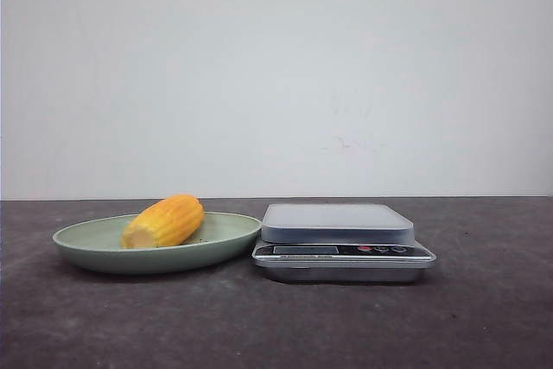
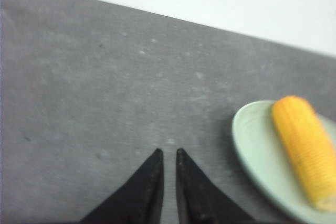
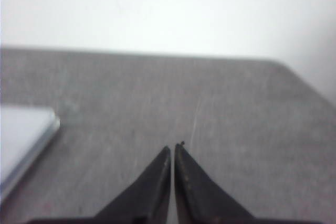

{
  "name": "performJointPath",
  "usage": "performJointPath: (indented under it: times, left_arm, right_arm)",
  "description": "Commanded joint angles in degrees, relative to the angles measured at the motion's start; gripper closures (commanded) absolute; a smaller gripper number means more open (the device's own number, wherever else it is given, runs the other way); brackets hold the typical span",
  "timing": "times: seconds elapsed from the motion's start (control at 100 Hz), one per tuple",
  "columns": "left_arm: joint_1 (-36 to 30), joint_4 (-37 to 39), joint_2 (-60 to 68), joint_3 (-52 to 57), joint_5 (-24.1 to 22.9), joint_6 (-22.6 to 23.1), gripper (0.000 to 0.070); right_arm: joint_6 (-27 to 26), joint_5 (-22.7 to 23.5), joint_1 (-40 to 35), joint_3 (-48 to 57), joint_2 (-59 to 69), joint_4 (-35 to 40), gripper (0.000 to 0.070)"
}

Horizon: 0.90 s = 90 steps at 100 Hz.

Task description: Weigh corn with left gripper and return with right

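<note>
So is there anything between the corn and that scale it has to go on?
Nothing visible. The corn lies on the green plate, and the scale sits right beside the plate with its platform bare. Only the plate's low rim lies between.

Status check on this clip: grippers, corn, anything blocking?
Left gripper shut, empty. Right gripper shut, empty. Stubby yellow-orange corn cob on pale green plate; silver scale unloaded. Nothing blocking.

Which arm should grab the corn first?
The left. Its fingers already see the corn on the plate nearby; the right arm's view shows only the scale.
</note>
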<state>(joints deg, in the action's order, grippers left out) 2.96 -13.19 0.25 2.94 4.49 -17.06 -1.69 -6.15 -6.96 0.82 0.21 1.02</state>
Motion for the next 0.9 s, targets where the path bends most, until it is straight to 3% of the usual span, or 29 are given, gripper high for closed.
performJointPath:
  times: [0.0,0.18,0.23,0.32,0.44,0.59,0.73,0.89]
  left_arm:
    - [0.0,0.0,-0.1,-0.6,1.0,-8.3,0.07]
    - [0.0,-0.3,0.0,2.1,6.0,-18.5,0.0694]
    - [0.0,-2.0,0.5,4.5,8.2,-20.4,0.069]
    - [0.0,-4.9,3.9,10.9,10.7,-21.0,0.069]
    - [0.0,-5.3,13.3,22.4,13.4,-18.8,0.069]
    - [0.0,-9.7,29.0,40.5,18.7,-10.3,0.069]
    - [-0.4,-18.0,41.0,56.1,19.1,-4.9,0.069]
    - [-1.5,-22.6,50.2,67.2,22.7,-4.4,0.0689]
  right_arm:
    - [-4.1,0.5,0.0,0.0,0.0,-2.8,0.0694]
    - [-17.9,5.0,-0.1,1.2,0.0,-12.8,0.0694]
    - [-20.3,6.3,-0.1,3.5,0.2,-11.4,0.0694]
    - [-20.1,10.3,-0.1,10.2,1.9,-3.7,0.0696]
    - [-15.9,12.5,-0.1,22.9,9.2,9.1,0.0695]
    - [-8.3,12.6,-0.1,40.7,21.4,20.3,0.0695]
    - [-6.2,11.9,-0.1,53.9,30.6,24.5,0.0695]
    - [-6.2,12.3,-0.1,59.2,35.9,25.2,0.0694]
